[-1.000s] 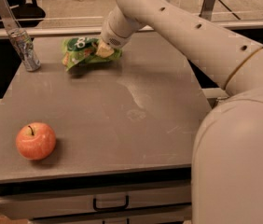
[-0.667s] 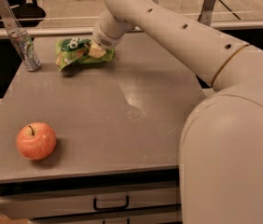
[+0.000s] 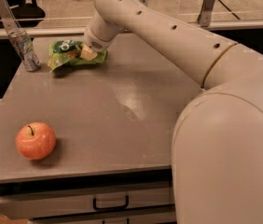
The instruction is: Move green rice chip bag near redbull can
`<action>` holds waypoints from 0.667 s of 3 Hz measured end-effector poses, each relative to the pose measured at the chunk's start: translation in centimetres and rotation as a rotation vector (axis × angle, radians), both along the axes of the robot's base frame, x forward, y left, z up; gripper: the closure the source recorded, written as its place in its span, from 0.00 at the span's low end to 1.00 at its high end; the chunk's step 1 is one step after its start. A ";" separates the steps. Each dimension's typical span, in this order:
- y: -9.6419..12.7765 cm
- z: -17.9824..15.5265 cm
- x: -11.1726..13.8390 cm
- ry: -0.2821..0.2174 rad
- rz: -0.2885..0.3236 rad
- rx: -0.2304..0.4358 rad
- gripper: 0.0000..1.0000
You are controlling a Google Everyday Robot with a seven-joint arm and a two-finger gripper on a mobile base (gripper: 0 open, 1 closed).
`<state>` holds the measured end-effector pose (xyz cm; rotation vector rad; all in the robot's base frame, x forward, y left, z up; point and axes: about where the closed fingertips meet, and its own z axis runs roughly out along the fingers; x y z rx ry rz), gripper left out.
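Observation:
The green rice chip bag (image 3: 71, 54) lies crumpled at the far left of the grey table (image 3: 122, 111), a short gap to the right of the redbull can (image 3: 24, 49). The can stands upright near the table's back left corner. My gripper (image 3: 88, 53) is at the end of the white arm, pressed into the right part of the bag and starting to open. The bag touches or nearly touches the table.
A red apple (image 3: 35, 140) sits near the front left of the table. My white arm body (image 3: 224, 148) fills the right of the view. A drawer with a black handle (image 3: 110, 203) is under the table's front edge.
My gripper has carried the bag to the left across the back of the table, closer to the can. The apple and the can have not moved.

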<state>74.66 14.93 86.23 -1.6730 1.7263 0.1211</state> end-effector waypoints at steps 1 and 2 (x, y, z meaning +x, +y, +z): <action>0.4 0.1 -0.3 0.006 -0.006 0.009 0.61; 0.1 0.5 -0.2 0.002 -0.015 0.011 0.38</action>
